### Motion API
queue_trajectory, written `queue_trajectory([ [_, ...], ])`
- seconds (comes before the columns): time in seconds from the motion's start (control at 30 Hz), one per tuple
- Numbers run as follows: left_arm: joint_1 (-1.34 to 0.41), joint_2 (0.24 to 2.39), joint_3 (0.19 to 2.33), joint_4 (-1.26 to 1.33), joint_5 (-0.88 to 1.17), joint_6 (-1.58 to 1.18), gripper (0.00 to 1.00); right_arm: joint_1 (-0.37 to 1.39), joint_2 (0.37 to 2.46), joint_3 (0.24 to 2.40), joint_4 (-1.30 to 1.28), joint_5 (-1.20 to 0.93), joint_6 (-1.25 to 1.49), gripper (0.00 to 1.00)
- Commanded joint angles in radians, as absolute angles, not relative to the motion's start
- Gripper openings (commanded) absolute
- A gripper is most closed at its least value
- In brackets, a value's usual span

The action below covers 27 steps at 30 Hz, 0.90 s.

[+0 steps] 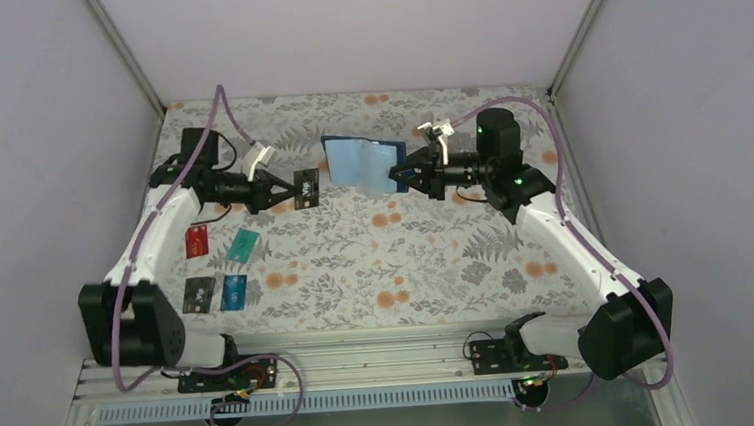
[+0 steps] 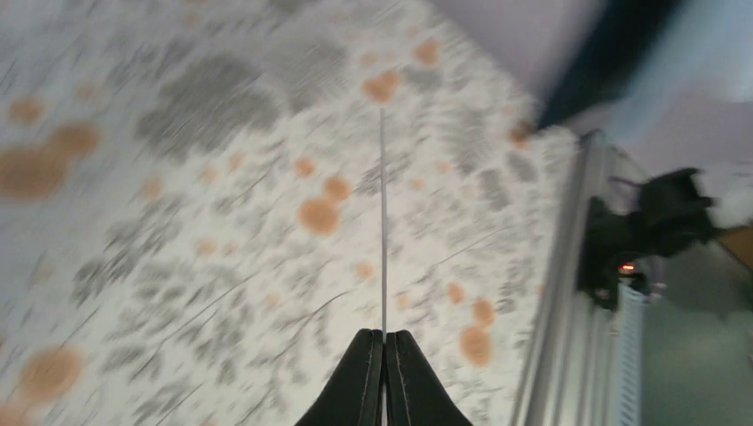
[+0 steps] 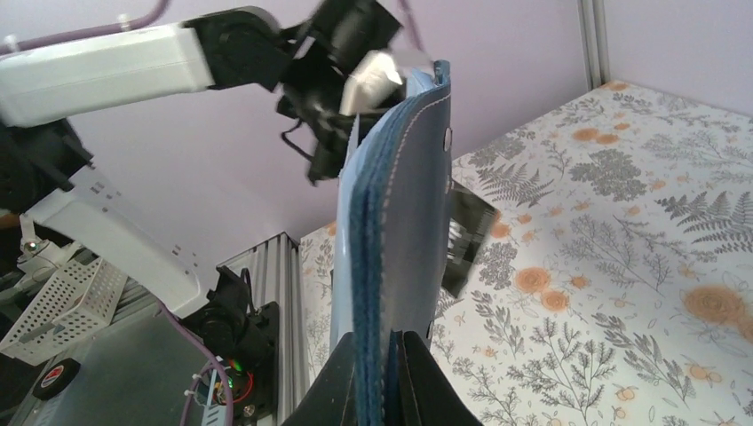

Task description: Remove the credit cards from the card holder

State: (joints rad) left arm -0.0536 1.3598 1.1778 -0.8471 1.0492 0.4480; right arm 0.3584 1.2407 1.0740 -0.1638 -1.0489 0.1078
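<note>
My right gripper (image 1: 412,175) is shut on the card holder (image 1: 361,164), a navy wallet with light blue inside, held open above the table; it stands upright in the right wrist view (image 3: 395,222). My left gripper (image 1: 291,191) is shut on a black card (image 1: 307,188) with pale marks, just left of the holder. In the left wrist view the card (image 2: 383,222) shows edge-on as a thin line between the fingers. On the table at the left lie a red card (image 1: 196,241), a teal card (image 1: 244,245), a black card (image 1: 198,294) and a blue card (image 1: 234,292).
The floral table cloth (image 1: 406,261) covers the table. Pale walls stand at the back and both sides. A metal rail (image 1: 363,359) with the arm bases runs along the near edge.
</note>
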Motion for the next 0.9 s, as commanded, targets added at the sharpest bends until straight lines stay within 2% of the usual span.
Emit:
queue_trajectory([
  [0.0,-0.032,1.529,1.177,-0.878,0.792,0.378,0.02,0.349,1.229,1.058,-0.171,-1.048,0.106,0.04],
  [0.43,0.054,1.853,1.138,-1.001,0.731,0.513,0.02,0.347,1.285,1.086,-0.194,-1.069,0.075,0.04],
  [0.67,0.067,1.937,1.106,-0.99,0.673,0.538,0.02,0.347,1.288,1.084,-0.21,-1.078,0.064,0.04],
  [0.87,0.073,1.925,1.072,-0.974,0.565,0.544,0.02,0.347,1.292,1.091,-0.225,-1.082,0.05,0.04],
])
